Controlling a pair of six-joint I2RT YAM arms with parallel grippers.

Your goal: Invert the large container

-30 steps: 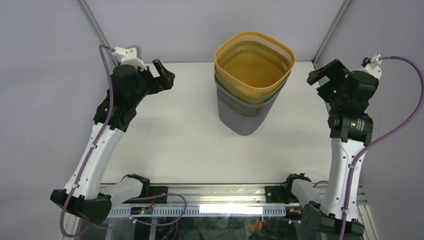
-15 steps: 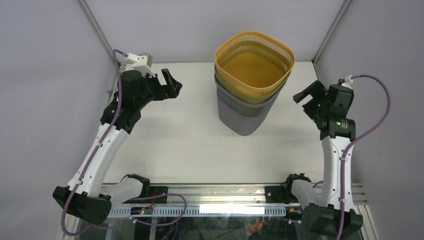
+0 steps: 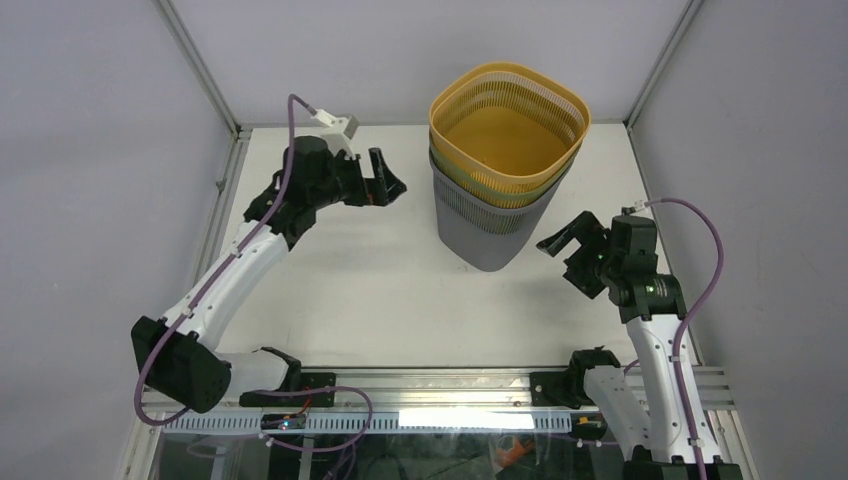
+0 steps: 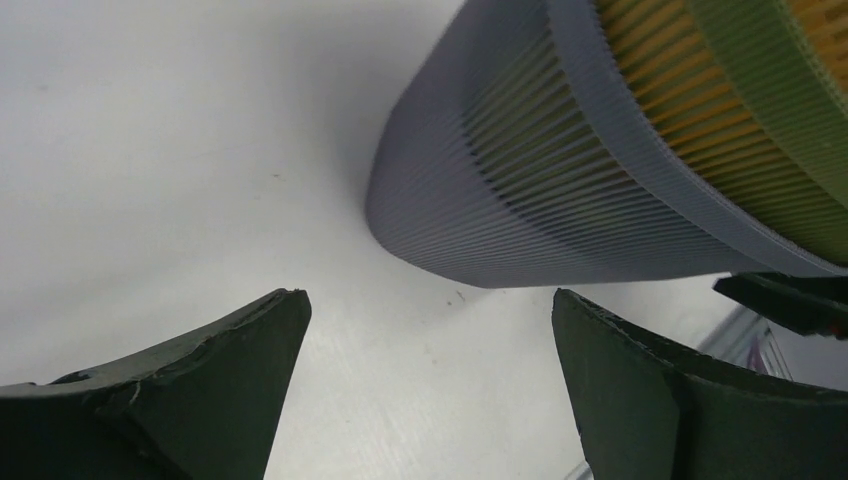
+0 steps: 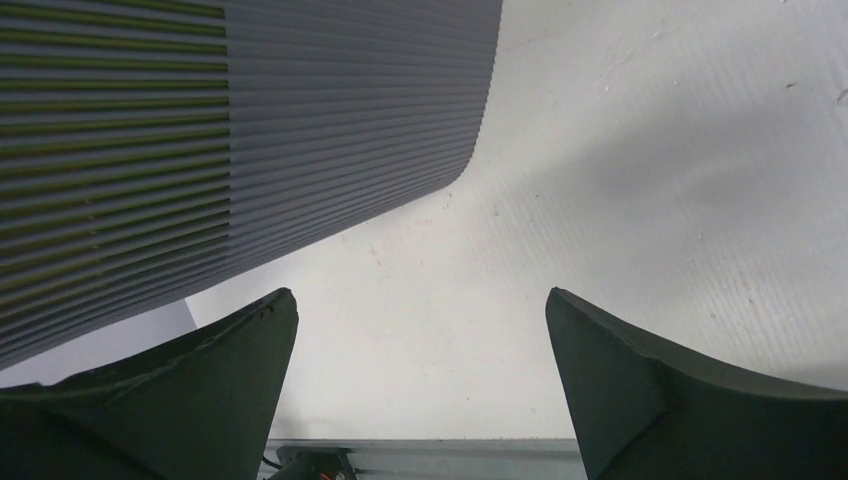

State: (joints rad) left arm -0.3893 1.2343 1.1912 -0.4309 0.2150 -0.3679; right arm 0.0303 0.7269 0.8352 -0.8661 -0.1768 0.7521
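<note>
The large container is a nest of slatted baskets standing upright at the back middle of the table: a grey outer one [image 3: 487, 222], a green one showing as a rim [image 3: 470, 178], and a yellow one [image 3: 508, 118] on top. My left gripper [image 3: 385, 181] is open and empty, just left of the grey wall, which shows in the left wrist view [image 4: 520, 180]. My right gripper [image 3: 562, 238] is open and empty, just right of the grey base, which shows in the right wrist view [image 5: 250, 150].
The white table [image 3: 350, 290] carries nothing else. Metal frame posts stand at the back corners [image 3: 200, 65]. The aluminium rail with the arm bases runs along the near edge [image 3: 430, 385]. Grey walls enclose both sides.
Both arms have swung inward and down toward the baskets: the left gripper moved right, the right gripper moved left and nearer the table. The baskets have not moved.
</note>
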